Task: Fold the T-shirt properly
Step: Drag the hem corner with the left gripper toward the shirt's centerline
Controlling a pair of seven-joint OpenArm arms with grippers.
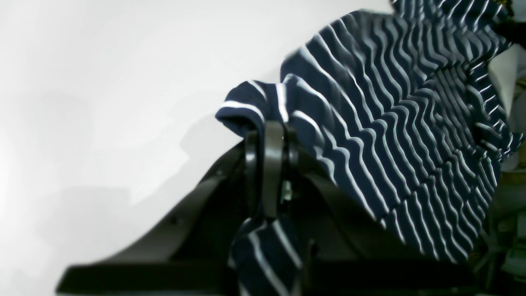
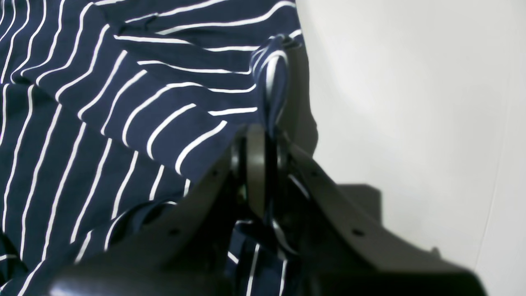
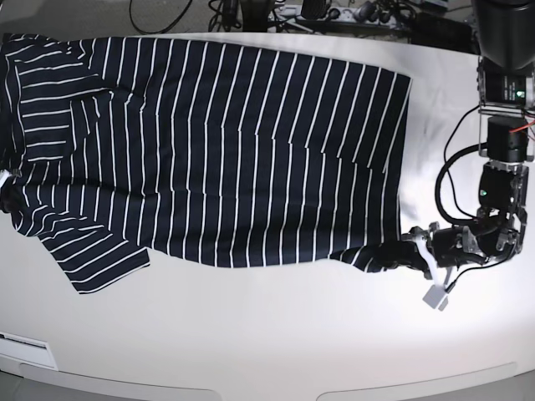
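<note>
The T-shirt [image 3: 217,142], dark navy with thin white stripes, lies spread flat across the white table [image 3: 276,334]. One sleeve reaches toward the front left. In the base view my left gripper [image 3: 408,256] is held well above the table at the shirt's front right hem corner, shut on a bunched fold of cloth. The left wrist view shows its jaws [image 1: 268,129] pinched together on the striped T-shirt [image 1: 390,123]. My right gripper [image 2: 263,133] is shut on a fold at the edge of the T-shirt [image 2: 102,123]. In the base view that arm is almost entirely off the left edge.
Cables and a power strip [image 3: 292,12] run along the table's far edge. A white label [image 3: 29,349] lies near the front left corner. A small white tag [image 3: 436,296] hangs below my left arm [image 3: 501,167], which stands at the table's right side.
</note>
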